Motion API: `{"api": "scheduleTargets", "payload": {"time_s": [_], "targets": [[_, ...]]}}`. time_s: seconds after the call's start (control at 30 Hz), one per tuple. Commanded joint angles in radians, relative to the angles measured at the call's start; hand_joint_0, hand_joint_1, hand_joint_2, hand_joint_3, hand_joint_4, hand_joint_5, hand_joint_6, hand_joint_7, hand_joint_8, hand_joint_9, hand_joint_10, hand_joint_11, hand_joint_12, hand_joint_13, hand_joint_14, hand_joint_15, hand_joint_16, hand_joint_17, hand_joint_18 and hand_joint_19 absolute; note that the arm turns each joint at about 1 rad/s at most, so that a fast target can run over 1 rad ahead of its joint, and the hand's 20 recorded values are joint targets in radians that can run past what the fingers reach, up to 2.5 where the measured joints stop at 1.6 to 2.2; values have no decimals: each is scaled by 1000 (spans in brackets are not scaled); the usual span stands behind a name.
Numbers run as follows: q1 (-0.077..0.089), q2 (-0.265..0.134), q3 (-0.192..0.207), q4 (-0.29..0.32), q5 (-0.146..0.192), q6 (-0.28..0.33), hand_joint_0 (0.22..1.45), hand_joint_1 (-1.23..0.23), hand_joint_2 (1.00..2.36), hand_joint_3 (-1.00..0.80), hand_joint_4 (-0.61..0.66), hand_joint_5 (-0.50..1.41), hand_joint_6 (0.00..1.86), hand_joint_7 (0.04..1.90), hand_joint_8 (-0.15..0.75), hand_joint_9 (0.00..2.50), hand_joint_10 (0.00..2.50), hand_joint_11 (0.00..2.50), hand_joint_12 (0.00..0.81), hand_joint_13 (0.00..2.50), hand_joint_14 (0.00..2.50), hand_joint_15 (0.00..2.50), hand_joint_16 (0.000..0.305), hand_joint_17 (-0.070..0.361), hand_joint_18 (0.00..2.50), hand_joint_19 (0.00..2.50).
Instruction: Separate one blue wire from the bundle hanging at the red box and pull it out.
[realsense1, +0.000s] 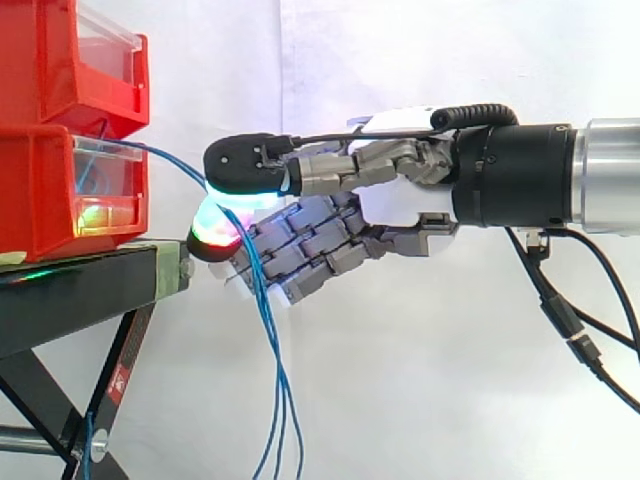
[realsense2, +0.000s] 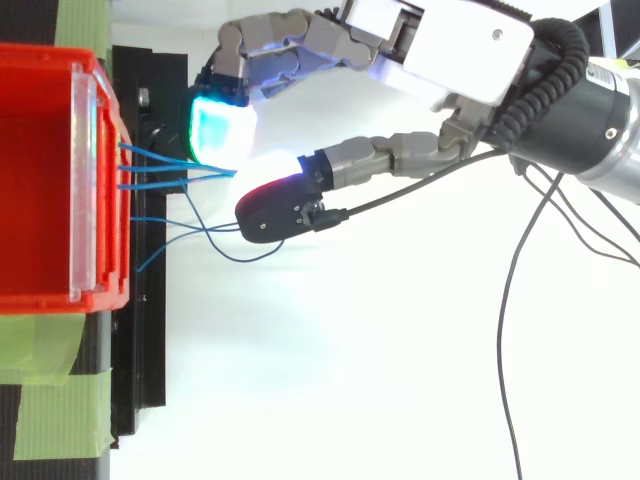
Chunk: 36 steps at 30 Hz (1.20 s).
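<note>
1. Hanging from the red box (realsense1: 50, 200), blue wires (realsense1: 275, 350) are seen dropping past the black stand (realsense1: 80, 280).
2. Some blue wires are pinched between the hand's (realsense1: 400, 205) thumb and curled fingers (realsense1: 300, 250).

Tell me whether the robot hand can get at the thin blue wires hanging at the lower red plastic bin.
Probably yes: the hand is among the thin blue wires beside the lower red plastic bin, its glowing pads pinching some, and nothing stands in between.
</note>
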Motion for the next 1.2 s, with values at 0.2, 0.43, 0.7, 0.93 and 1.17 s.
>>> {"api": "scheduleTargets", "payload": {"time_s": [0.2,0.43,0.7,0.93,1.17], "targets": [[5,0,0,-4,3,-1,629,-738,1013,-345,263,-152,703,957,339,649,9,315,424,707,13,405,53,120,665,330],[16,0,0,-5,5,-4,626,-744,1015,-311,250,-162,751,894,340,654,10,328,426,713,15,413,53,120,672,339],[19,0,0,-7,5,4,628,-738,1015,-299,256,-166,769,867,340,655,11,337,428,718,14,421,53,120,678,338],[16,1,1,-12,2,5,623,-733,1017,-277,246,-166,778,857,343,664,10,353,428,722,13,419,53,120,679,347],[10,6,1,-10,-31,11,604,-723,1023,-171,204,-179,826,829,342,667,10,358,431,724,14,430,54,120,682,350]]}}
